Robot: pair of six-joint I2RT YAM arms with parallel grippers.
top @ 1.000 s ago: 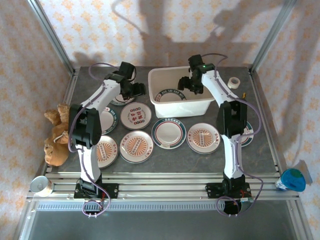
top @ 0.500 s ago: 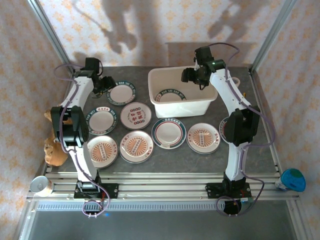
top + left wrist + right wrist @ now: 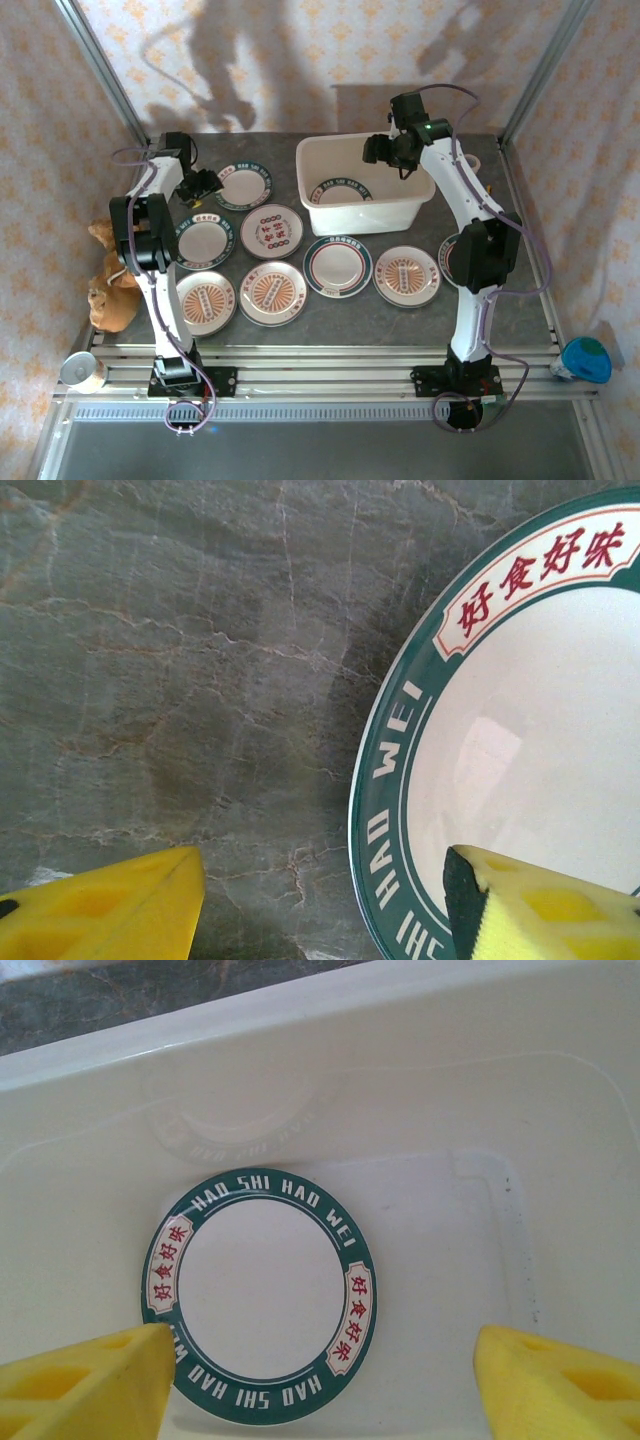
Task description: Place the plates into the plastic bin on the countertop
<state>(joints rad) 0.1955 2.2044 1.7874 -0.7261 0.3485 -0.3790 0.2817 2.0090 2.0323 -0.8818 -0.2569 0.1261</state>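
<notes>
A teal-rimmed plate lies flat in the white plastic bin at the back of the countertop. My right gripper hovers open above it, holding nothing. Several more plates lie on the countertop left of and in front of the bin, teal-rimmed or orange-centred. My left gripper is open low at the left edge of the back-left teal plate. One finger is over the plate, the other over bare stone.
A white tape roll sits right of the bin. A brown stuffed toy lies at the counter's left edge. A tin can and a blue object rest by the front rails. Aluminium posts frame the corners.
My left gripper swung left from beside the bin to the back-left plate's left edge, uncovering that plate. My right gripper lifted up out of the bin and holds above it.
</notes>
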